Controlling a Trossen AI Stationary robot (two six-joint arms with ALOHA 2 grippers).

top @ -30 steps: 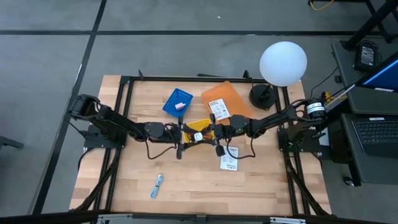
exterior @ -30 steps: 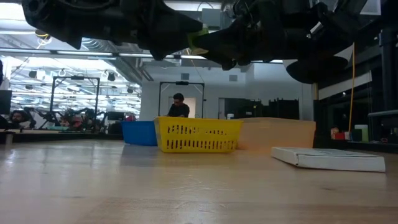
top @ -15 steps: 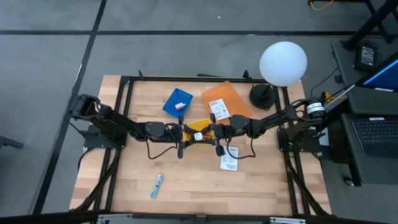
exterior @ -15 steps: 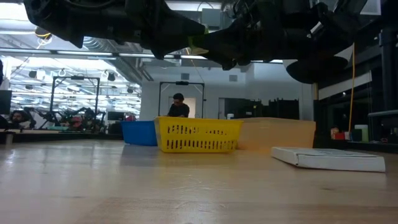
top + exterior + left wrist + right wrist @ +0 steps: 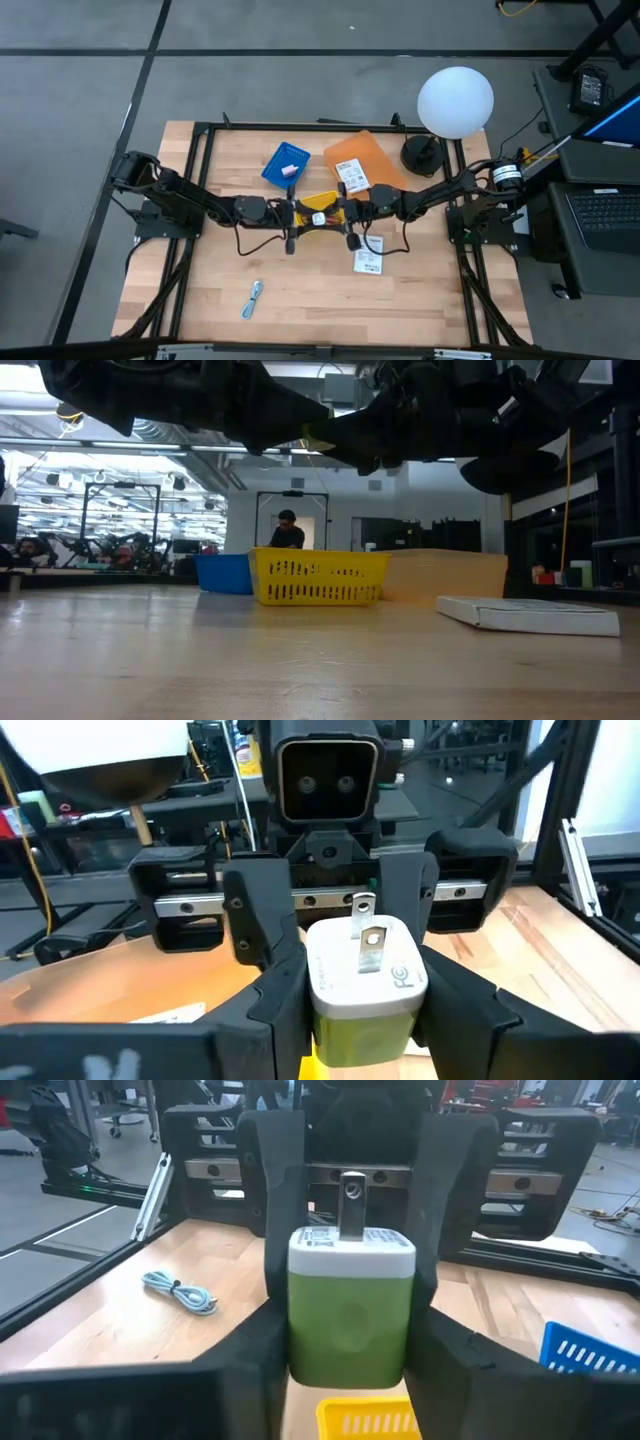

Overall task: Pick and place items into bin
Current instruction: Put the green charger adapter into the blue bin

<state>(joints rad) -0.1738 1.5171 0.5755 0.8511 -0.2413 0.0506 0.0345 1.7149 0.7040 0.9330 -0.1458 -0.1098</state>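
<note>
While gripped both ends, charger (image 5: pixel 365 980) shows green body, white pronged cap.

You are looking at a white and green plug adapter (image 5: pixel 365 988) with two metal prongs sticking up. Dark fingers (image 5: pixel 275 982) are pressing against both of its sides. Facing you, the other arm's gripper (image 5: pixel 330 885) is reaching in, its camera housing (image 5: pixel 328 778) sitting above. A wooden table (image 5: pixel 560 945) is lying below.
</note>
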